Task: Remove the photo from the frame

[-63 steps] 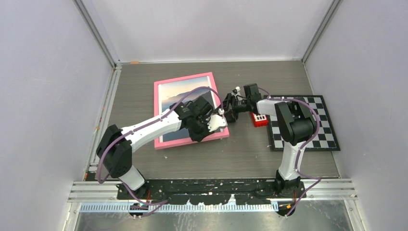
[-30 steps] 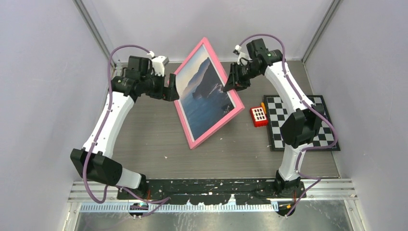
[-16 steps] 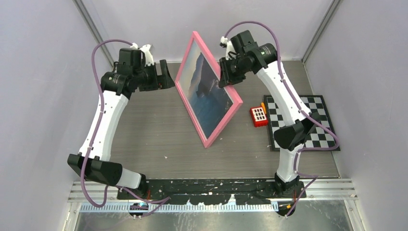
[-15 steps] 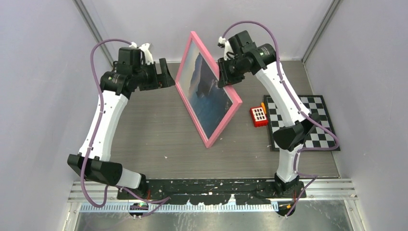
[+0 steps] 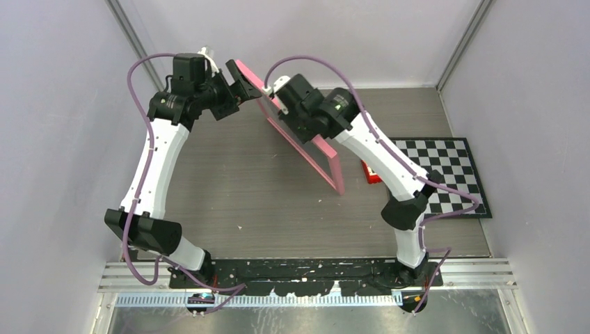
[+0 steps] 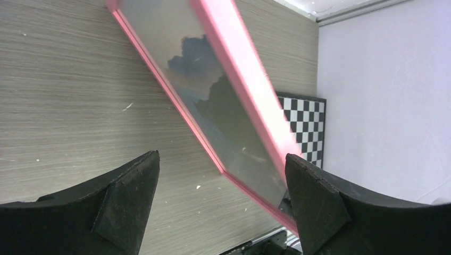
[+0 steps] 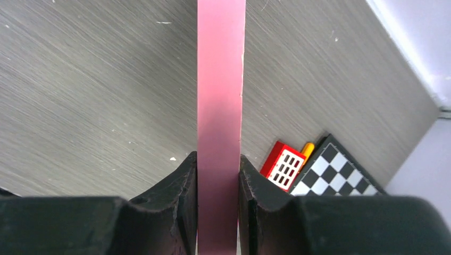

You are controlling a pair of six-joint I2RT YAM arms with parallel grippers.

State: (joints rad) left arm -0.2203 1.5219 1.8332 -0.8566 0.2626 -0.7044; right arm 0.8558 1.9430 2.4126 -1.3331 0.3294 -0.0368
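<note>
The frame (image 5: 324,157), thin and pink-bordered, is lifted and turned almost on edge, running from the back left down toward the table's middle. My right gripper (image 5: 291,117) is shut on its upper edge; in the right wrist view the pink edge (image 7: 220,95) sits pinched between both fingers of the right gripper (image 7: 218,175). The photo (image 6: 223,106), dark mountains over water, shows behind the glass in the left wrist view. My left gripper (image 5: 241,85) hangs open by the frame's top corner. The frame (image 6: 250,79) passes close to the left gripper's (image 6: 220,178) right finger (image 6: 314,202); contact is unclear.
A black-and-white checkerboard (image 5: 456,174) lies flat at the right. A small red block (image 7: 282,164) with an orange piece sits at its left edge, partly behind my right arm in the top view. The enclosure's pale walls stand close on three sides.
The right gripper has risen and turned the frame further, so it now shows nearly edge-on from above. The left gripper moved toward the frame's top corner and has opened.
</note>
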